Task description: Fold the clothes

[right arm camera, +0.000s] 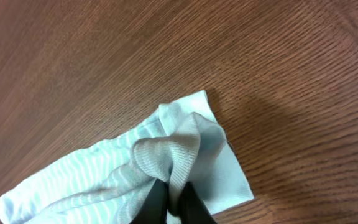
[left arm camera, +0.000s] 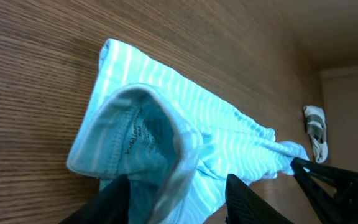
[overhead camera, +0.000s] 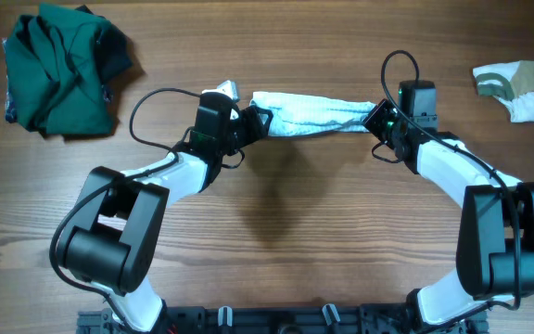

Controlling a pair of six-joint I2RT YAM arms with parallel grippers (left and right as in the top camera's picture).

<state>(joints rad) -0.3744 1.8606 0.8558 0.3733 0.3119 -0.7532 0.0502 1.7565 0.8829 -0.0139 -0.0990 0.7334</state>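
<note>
The pale blue-and-white striped garment (overhead camera: 313,113) lies stretched in a narrow band across the back middle of the table, between my two grippers. My left gripper (overhead camera: 256,121) is at its left end. In the left wrist view its fingers (left arm camera: 114,202) stand apart and open, with the garment's hem (left arm camera: 135,137) lying loose between them. My right gripper (overhead camera: 376,121) is at the right end. It (right arm camera: 174,202) is shut on a bunched fold of the striped fabric (right arm camera: 92,174), and a flat corner spreads beside it.
A crumpled dark green garment (overhead camera: 58,70) sits at the back left corner. A small white-and-olive piece (overhead camera: 517,88) lies at the back right, also seen in the left wrist view (left arm camera: 316,127). Bare wood table (overhead camera: 276,223) in front of the arms.
</note>
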